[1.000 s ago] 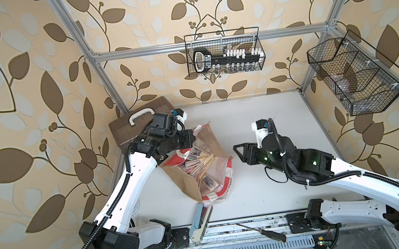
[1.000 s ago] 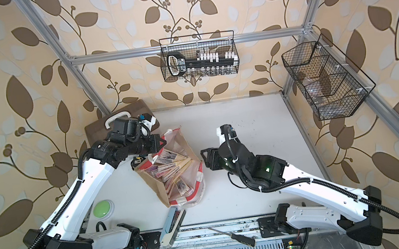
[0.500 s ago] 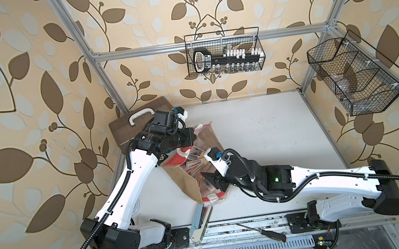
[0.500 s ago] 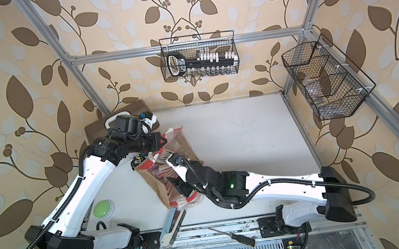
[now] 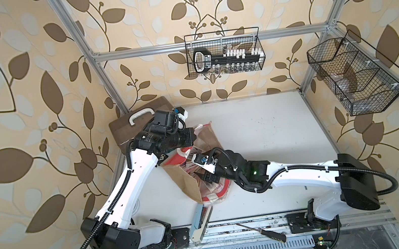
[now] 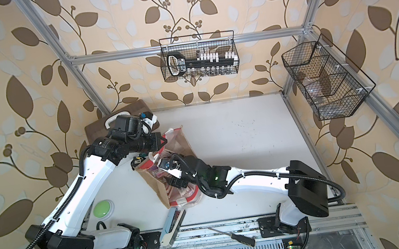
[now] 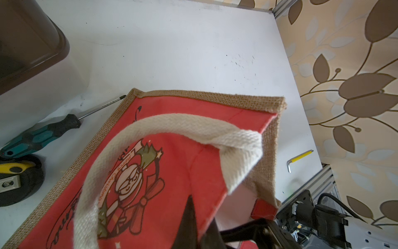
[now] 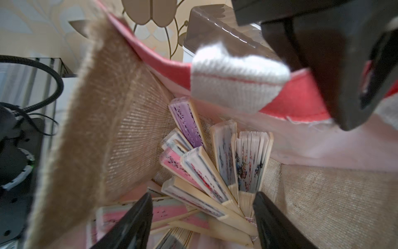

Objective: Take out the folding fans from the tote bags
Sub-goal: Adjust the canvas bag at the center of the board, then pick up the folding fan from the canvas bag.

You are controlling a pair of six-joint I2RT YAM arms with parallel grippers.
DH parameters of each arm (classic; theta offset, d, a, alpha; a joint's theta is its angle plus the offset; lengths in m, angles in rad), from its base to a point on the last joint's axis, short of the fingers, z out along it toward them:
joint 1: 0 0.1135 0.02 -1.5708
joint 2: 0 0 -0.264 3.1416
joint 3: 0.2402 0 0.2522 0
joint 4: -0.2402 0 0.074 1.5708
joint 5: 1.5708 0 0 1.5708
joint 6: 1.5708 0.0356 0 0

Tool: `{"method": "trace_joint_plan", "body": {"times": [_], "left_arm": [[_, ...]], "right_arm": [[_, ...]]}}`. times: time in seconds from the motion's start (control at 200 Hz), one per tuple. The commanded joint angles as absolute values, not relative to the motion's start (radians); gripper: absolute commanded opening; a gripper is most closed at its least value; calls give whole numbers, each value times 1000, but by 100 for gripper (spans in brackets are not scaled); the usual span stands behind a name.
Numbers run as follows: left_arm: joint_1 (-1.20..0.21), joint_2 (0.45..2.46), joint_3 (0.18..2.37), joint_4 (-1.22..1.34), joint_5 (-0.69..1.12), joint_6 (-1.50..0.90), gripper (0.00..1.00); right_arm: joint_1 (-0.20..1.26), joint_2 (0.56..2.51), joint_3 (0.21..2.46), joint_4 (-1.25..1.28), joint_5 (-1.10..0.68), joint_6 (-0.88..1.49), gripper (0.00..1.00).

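Since a second ago the right arm has swung in from just beside the tote bag (image 5: 184, 181) and now reaches into its mouth, while the left arm has stayed at the bag's rim. We take the bag as our landmark. It lies on the white table (image 5: 259, 127) with its mouth held open.

In both top views the left gripper (image 5: 193, 138) (image 6: 162, 142) sits at the far edge of the bag. In the left wrist view its dark fingers (image 7: 190, 215) are pressed together on the edge of the bag's red printed panel (image 7: 183, 172), just beside the whitish handle (image 7: 150, 127). The right wrist view shows the same grip on the red rim from inside the bag.

The right gripper (image 5: 205, 176) (image 8: 203, 195) is inside the bag's mouth with its jaws standing wide apart. We see nothing clamped between them.

The folding fans (image 8: 204, 172) are all still inside the bag, closed and splayed out from the gripper towards the bottom of the bag. They have pale ribs with purple, pink and dark-printed paper. The ends of several fans lie between the two black fingers (image 8: 137, 215), but we cannot tell whether the fingers touch them.

Around the bag we see:
- A brown case (image 5: 119, 127) with a white handle stands just behind the bag, on the left arm's side.
- A light-blue tool (image 5: 199, 219) lies just beside the bag's near end.
- A black-handled screwdriver (image 5: 261, 231) lies farther off, on the front rail.
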State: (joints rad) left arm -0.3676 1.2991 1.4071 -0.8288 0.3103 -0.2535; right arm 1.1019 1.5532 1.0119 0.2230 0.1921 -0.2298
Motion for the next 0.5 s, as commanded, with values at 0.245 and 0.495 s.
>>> {"method": "trace_joint_plan", "body": {"times": [0.245,0.495], "left_arm": [[-376,1277,1453,-827,349,-252,0],[-376,1250,1427,-804,352,-257,0]], "right_arm": [[1044,1668,969,515,199,-345,78],[1047,1712,964,610,221,-394,80]]}}
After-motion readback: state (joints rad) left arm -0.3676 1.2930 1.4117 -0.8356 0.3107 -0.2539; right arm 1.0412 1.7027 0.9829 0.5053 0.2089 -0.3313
